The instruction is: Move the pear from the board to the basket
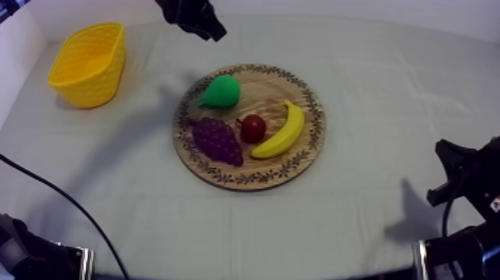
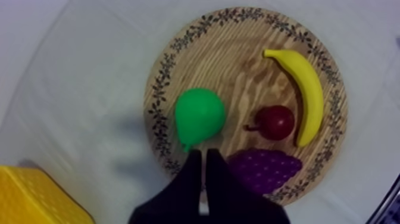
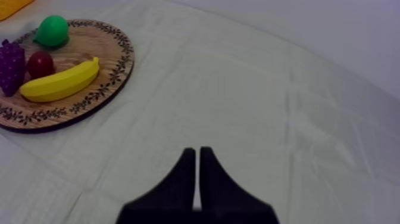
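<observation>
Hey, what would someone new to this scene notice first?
The round wooden board in the middle of the table stands out, carrying a green pear, purple grapes, a small red fruit and a banana. The bright yellow basket stands apart from it at the far left. The left tool hangs shut high above the pear, over the board's rim.

left gripper (image 2: 202,153), right gripper (image 3: 197,150): 2 tapered black fingers (image 3: 184,179)
</observation>
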`<state>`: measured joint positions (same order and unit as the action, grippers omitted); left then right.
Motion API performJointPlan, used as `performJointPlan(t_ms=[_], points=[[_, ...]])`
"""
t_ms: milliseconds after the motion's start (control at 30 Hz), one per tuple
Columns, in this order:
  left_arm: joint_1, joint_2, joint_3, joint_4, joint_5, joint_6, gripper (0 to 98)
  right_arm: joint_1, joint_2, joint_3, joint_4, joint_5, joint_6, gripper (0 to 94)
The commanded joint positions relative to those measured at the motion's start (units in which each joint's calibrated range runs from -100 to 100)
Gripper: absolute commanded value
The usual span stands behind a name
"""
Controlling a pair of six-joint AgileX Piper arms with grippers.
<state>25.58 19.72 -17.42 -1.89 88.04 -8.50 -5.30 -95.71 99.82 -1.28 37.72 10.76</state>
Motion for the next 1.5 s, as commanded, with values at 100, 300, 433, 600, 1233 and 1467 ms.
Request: performJointPlan(t_ms=[100, 300, 433, 600, 1233, 1467], points=[[0.06, -0.73, 0.91, -1.11, 0.04, -8.22, 18.2, 0.02, -0.04, -0.05, -0.01, 0.02, -0.04, 0.4], [-0.05, -1.39, 4.49, -1.81, -1.16, -9.21, 36.8, 0.02, -0.04, -0.05, -0.01, 0.02, -0.04, 0.4], [0.01, -1.68, 6.56, -3.32, -1.52, -8.81, 53.3, 0.02, -0.04, -0.05, -0.01, 0.02, -0.04, 0.4], [0.25, -1.72, 9.28, -5.90, -1.62, -8.39, 76.2, 0.02, -0.04, -0.05, -0.01, 0.02, -0.04, 0.4], [0.62, 10.56, 8.09, -8.56, -3.84, -9.15, 96.2, 0.02, -0.04, -0.05, -0.01, 0.02, -0.04, 0.4], [1.30, 17.19, 2.96, -7.95, -4.22, -9.64, 96.3, 0.02, -0.04, -0.05, -0.01, 0.02, -0.04, 0.4]])
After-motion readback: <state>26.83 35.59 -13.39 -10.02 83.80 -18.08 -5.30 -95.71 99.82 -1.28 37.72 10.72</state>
